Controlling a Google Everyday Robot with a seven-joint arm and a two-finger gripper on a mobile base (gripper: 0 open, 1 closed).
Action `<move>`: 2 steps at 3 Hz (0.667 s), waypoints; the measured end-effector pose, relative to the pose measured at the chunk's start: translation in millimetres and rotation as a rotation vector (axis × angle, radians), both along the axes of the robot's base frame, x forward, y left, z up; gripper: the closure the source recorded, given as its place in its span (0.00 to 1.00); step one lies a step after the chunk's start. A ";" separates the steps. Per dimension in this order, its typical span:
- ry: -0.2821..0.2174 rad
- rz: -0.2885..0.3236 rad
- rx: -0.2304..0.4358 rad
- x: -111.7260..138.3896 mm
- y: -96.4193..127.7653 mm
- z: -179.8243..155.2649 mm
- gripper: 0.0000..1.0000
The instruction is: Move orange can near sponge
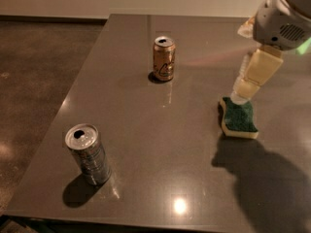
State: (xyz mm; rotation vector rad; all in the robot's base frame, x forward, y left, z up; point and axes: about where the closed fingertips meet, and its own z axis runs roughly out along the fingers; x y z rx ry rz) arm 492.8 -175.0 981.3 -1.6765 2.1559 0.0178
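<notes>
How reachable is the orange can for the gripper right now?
Probably yes: the gripper hangs at the far edge of the sponge, and only bare table lies between it and the orange can. The silver can stands well aside, near the front.

Gripper (239, 97): at far edge of sponge (239, 118), contact unclear. Bare table (160, 144) runs to orange can (164, 58), sponge's 10 o'clock. Silver can (88, 154): 8 o'clock, well apart.

What I can't make out from my console

The robot's white-and-cream arm (279, 18) runs off the top and right edges. Its cream gripper (241, 95) hangs at the far edge of the flat green-topped, yellow-based sponge (239, 120) and hides that edge, so I can't tell if they touch. The glossy dark grey table (160, 144) is cut off at the right and bottom. I can't read the scribbled lettering on the orange-gold drink can (164, 59).
</notes>
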 end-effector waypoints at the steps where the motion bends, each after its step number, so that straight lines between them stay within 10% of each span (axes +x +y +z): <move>1: -0.028 0.003 0.062 42.6 39.4 -2.9 0.00; 2: -0.028 -0.015 0.114 84.5 78.3 -18.5 0.00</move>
